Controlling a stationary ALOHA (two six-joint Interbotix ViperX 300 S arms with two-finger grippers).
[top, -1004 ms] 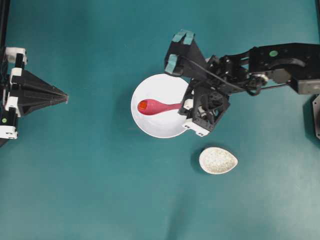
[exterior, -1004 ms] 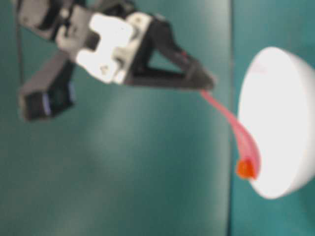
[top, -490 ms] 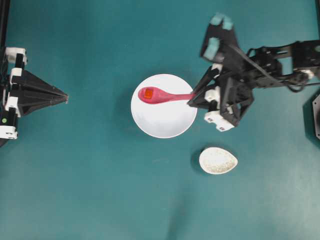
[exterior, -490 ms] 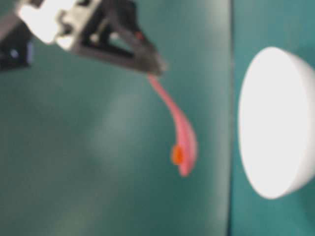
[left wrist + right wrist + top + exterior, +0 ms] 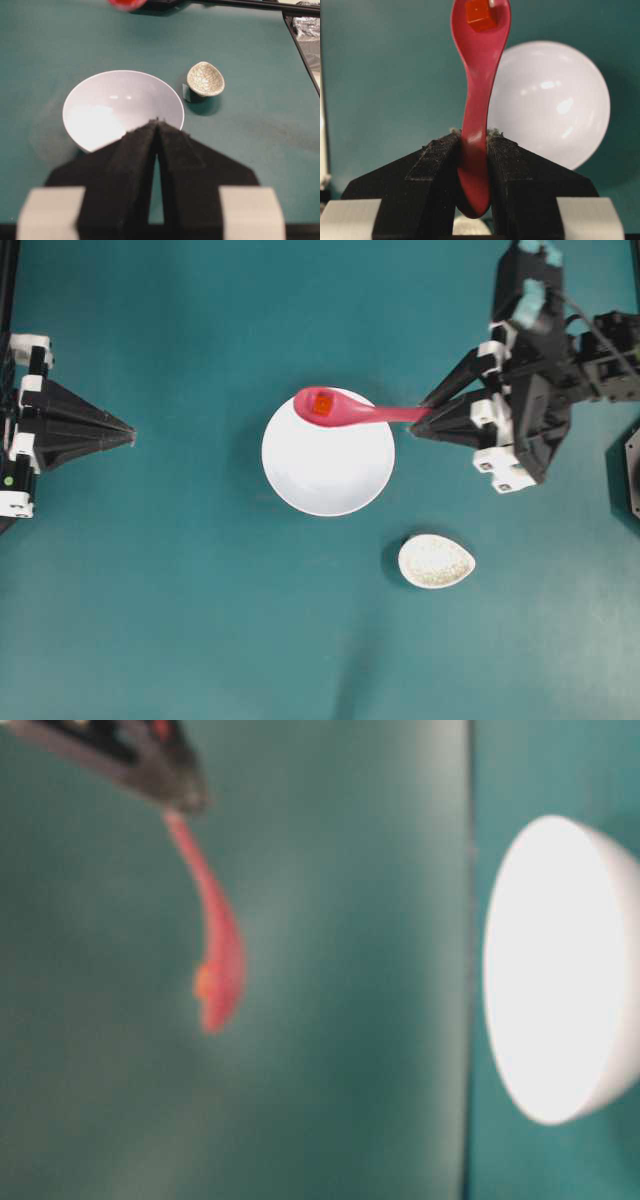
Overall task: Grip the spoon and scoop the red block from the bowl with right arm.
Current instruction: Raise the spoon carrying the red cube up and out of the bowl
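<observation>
My right gripper (image 5: 422, 418) (image 5: 474, 136) is shut on the handle of the pink spoon (image 5: 345, 409) (image 5: 477, 80), held in the air above the bowl's far rim. The red block (image 5: 322, 403) (image 5: 480, 14) lies in the spoon's scoop. In the table-level view the spoon (image 5: 215, 955) hangs blurred, well clear of the white bowl (image 5: 560, 970). The bowl (image 5: 328, 462) (image 5: 107, 107) (image 5: 555, 100) has nothing in it. My left gripper (image 5: 130, 435) (image 5: 157, 122) rests at the table's left edge, its fingers together at the tips, holding nothing.
A small speckled egg-shaped dish (image 5: 436, 561) (image 5: 205, 79) stands on the teal table just beyond the bowl, toward the front right in the overhead view. A black frame edge (image 5: 302, 50) runs along the table's side.
The right arm has lifted and drawn back to the right, carrying the spoon with the red block up out of the bowl. The left arm has not moved.
</observation>
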